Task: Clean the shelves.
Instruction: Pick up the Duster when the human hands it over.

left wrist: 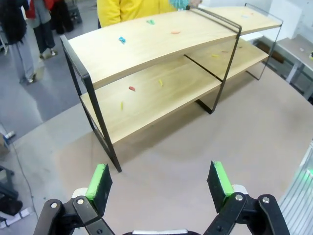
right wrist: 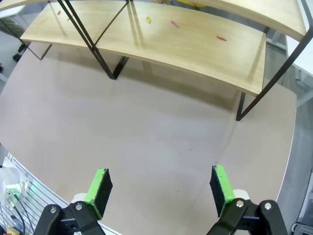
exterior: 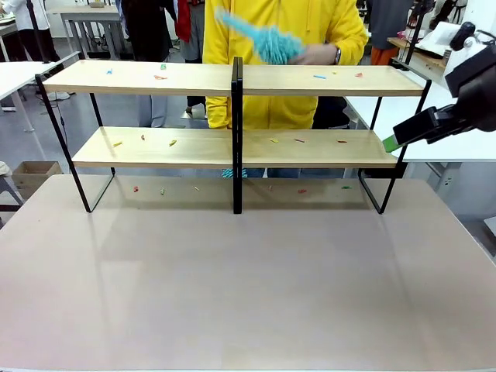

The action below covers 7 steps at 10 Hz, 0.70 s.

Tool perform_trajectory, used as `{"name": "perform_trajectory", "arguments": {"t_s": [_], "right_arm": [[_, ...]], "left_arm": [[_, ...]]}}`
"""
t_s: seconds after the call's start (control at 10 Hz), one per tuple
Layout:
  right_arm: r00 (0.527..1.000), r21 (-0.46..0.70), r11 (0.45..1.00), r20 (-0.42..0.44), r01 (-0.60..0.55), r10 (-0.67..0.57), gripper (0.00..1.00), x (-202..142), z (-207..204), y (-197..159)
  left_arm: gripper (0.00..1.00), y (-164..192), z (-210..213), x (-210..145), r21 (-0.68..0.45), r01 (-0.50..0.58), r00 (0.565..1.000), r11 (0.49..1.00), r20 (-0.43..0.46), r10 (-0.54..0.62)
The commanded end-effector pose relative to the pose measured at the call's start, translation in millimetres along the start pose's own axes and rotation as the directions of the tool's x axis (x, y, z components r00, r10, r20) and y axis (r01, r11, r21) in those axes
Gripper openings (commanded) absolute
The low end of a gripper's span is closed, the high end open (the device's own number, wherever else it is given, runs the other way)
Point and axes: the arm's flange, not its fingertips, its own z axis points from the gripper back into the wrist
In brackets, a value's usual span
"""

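Left gripper (left wrist: 160, 178): jaws spread wide, empty, over the near-left beige table (left wrist: 195, 147).
Right gripper (right wrist: 160, 188): jaws wide apart, empty, near the rack's right end.
2-tier light-wood shelves on black metal frame (exterior: 310, 149): at the table's far edge, both boards strewn with small coloured scraps (exterior: 172, 142).
Far side: person in yellow hoodie (exterior: 263, 23) holds fluffy teal duster (exterior: 267, 39) above the top board.

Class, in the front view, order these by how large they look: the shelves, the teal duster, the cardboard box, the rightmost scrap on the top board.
1. shelves
2. teal duster
3. cardboard box
4. rightmost scrap
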Motion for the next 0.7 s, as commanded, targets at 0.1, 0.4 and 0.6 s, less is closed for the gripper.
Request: {"name": "perform_trajectory", "arguments": {"t_s": [0.1,0.4,0.6], "right_arm": [[1.000,0.046,0.999,0.005,-0.003,0.003,1.00,-3.2,-16.7,-9.5],[1.000,0.056,0.998,0.002,0.002,-0.002,1.00,-6.7,-18.1,-16.6],[1.000,0.065,0.998,-0.002,0.009,-0.009,1.00,-10.7,-20.8,-22.6]], "left_arm": [[1.00,-47.2,-34.7,-49.8,0.055,0.020,1.000,0.998,-0.023,-0.019],[1.00,-57.9,-43.4,-39.7,0.047,0.089,0.995,0.995,-0.048,-0.086],[1.00,-52.0,-38.4,-38.8,0.057,0.116,0.992,0.992,-0.059,-0.113]]}}
